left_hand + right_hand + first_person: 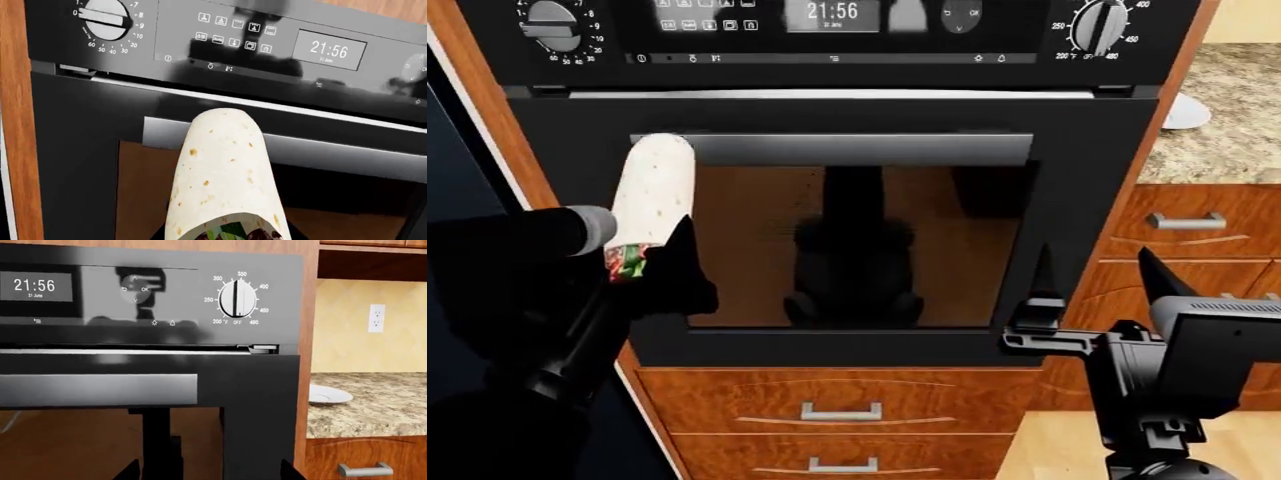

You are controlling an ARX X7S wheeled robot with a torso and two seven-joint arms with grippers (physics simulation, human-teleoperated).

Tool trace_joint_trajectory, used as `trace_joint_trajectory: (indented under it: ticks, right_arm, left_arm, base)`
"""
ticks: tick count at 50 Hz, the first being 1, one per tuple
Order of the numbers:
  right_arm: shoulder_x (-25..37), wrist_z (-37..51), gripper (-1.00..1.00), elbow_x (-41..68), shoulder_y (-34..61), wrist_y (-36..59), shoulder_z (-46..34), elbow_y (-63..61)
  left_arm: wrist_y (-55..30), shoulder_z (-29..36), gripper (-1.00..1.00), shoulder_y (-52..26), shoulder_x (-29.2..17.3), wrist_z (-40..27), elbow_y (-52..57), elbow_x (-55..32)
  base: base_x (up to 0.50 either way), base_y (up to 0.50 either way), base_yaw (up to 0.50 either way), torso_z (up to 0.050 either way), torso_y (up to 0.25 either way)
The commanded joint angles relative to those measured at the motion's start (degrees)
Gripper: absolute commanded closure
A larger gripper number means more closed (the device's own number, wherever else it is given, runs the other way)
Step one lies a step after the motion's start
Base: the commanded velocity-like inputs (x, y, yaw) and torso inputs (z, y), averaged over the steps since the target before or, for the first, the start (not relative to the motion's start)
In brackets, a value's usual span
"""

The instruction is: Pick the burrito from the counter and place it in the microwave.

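Note:
My left gripper (647, 268) is shut on the burrito (654, 195), a pale cream roll held upright in front of the left side of a black built-in appliance (827, 250). Its cut end with red and green filling sits at the jaws. In the left wrist view the burrito (223, 175) points at the appliance's silver door handle (333, 152); the fingers are hidden. The appliance door is shut. My right gripper (1094, 275) is open and empty, low in front of the door's right edge; it also shows in the right wrist view (210, 471). The granite counter (1228, 130) lies to the right.
A round white plate (1185, 112) sits on the counter (373, 410) beside the appliance; it also shows in the right wrist view (327, 394). The control panel (827, 20) has a clock and dials. Wood drawers (841, 410) with bar handles are below.

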Motion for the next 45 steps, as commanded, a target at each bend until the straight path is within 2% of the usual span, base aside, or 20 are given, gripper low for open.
trace_joint_trajectory:
  ticks: [1, 10, 16, 21, 32, 35, 45]
  right_arm:
    - [-0.1, 0.2, -1.00, 1.3, -0.2, 0.0, 1.1, 0.1]
    - [0.1, 0.7, -1.00, 2.1, -0.5, 0.2, 1.8, -0.7]
    - [0.3, 1.3, -1.00, 3.1, -0.7, 0.4, 3.1, -1.7]
    - [0.8, 1.9, -1.00, 4.1, -0.8, 1.1, 4.1, -3.1]
    - [0.9, 2.3, -1.00, 4.9, -2.3, 0.3, 5.3, -4.4]
    - [0.8, 2.2, -1.00, 4.9, -2.9, -0.2, 5.4, -4.7]
    - [0.6, 2.1, -1.00, 6.0, -5.1, -2.0, 7.1, -6.0]
  left_arm:
    - [-2.6, 1.3, 1.00, -9.3, -1.3, -5.9, 1.6, -8.0]
    - [-5.2, 4.7, 1.00, -24.1, -2.0, -12.1, -0.3, -13.7]
    - [-5.1, 6.5, 1.00, -29.7, -1.2, -12.1, -1.4, -12.2]
    - [-5.7, 7.1, 1.00, -37.2, -1.4, -16.5, -3.7, -16.3]
    - [-6.8, 11.0, 1.00, -51.9, -0.1, -19.6, -7.9, -17.5]
    - [-7.2, 12.2, 1.00, -55.6, 0.5, -20.0, -9.3, -17.2]
    - [-8.2, 18.2, 1.00, -66.7, 2.0, -14.8, -19.1, -9.0]
  base:
    - [0.00, 0.00, 0.00, 0.000, 0.000]
    - [0.00, 0.00, 0.00, 0.000, 0.000]
    - [0.00, 0.00, 0.00, 0.000, 0.000]
    - [0.00, 0.00, 0.00, 0.000, 0.000]
    - [0.00, 0.00, 0.00, 0.000, 0.000]
    - [0.00, 0.00, 0.00, 0.000, 0.000]
    - [0.00, 0.00, 0.00, 0.000, 0.001]
